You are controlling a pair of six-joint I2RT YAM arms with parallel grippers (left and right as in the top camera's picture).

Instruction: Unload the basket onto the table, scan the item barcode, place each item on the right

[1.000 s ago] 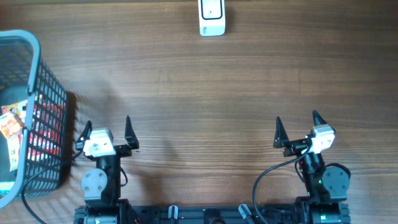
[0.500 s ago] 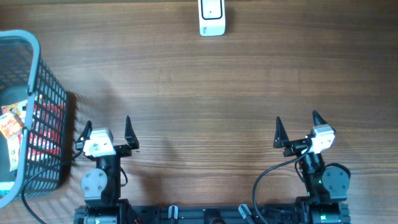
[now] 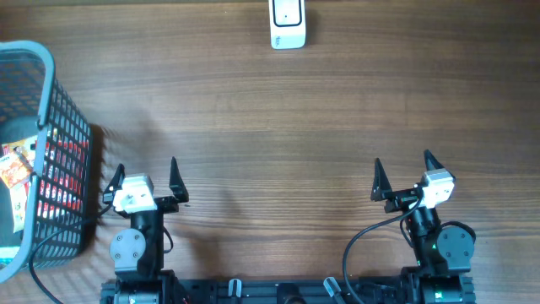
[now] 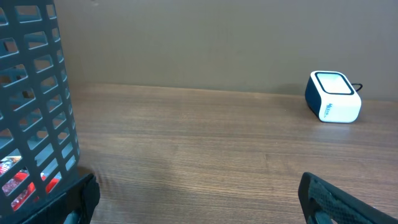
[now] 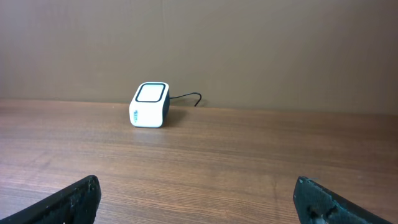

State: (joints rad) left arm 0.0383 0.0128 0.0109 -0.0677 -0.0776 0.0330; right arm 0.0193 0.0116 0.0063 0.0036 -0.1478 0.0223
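Observation:
The white barcode scanner [image 3: 288,25] stands at the table's far edge, its cable running off behind it; it also shows in the left wrist view as the scanner [image 4: 333,104] and in the right wrist view as the scanner [image 5: 150,104]. Item packets [image 3: 15,173], printed red, orange and white, lie inside the dark mesh basket [image 3: 52,127] at the far left. My left gripper [image 3: 146,167] is open at the near edge, just right of the basket, holding nothing. My right gripper [image 3: 402,160] is open too, empty, at the near right.
The basket wall [image 4: 31,93] fills the left side of the left wrist view, with red packaging [image 4: 15,183] visible through the mesh. Bare wooden tabletop [image 3: 278,143] stretches between the grippers and the scanner. A plain brown wall [image 5: 249,43] backs the table.

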